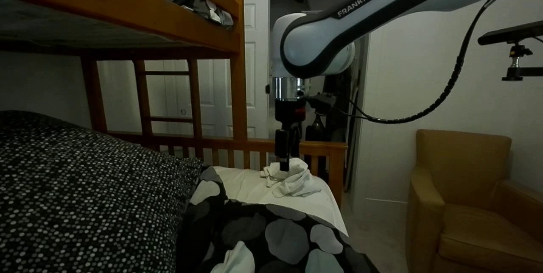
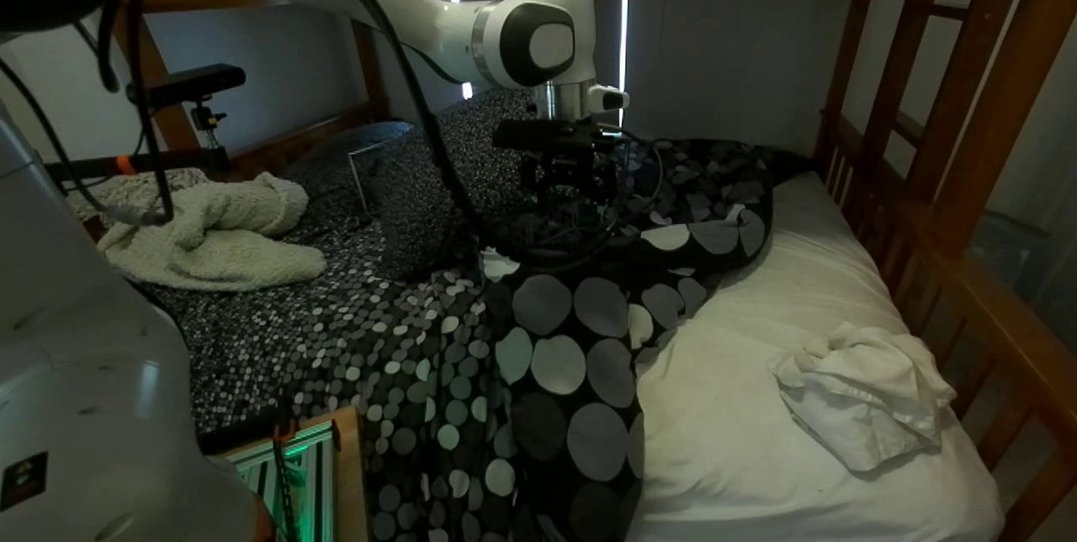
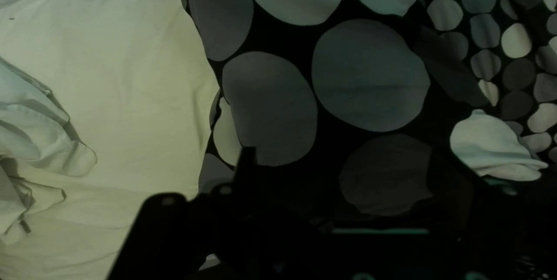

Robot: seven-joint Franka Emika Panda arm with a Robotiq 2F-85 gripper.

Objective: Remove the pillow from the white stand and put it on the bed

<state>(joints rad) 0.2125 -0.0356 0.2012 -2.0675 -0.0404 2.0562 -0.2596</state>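
Observation:
The pillow [image 1: 89,192], large, black and speckled white, fills the left of an exterior view. It also leans upright behind the arm in an exterior view [image 2: 471,155]. Thin white bars of the white stand [image 2: 358,182] show at the pillow's left side; most of the stand is hidden. The bed [image 1: 238,95] is a brown wooden bunk with a black cover [image 1: 288,239] with large grey dots. My gripper [image 1: 289,165] hangs fingers down above this cover, apart from the pillow. In the wrist view the gripper [image 3: 350,162] is open, with nothing between its fingers.
A crumpled white cloth [image 2: 867,399] lies on the white sheet [image 2: 740,441]. A fluffy cream blanket [image 2: 210,231] lies at the far left. The upper bunk rail [image 1: 169,14] overhangs. A tan armchair [image 1: 462,205] stands beside the bed. A camera on a mount [image 2: 198,87] stands near the arm.

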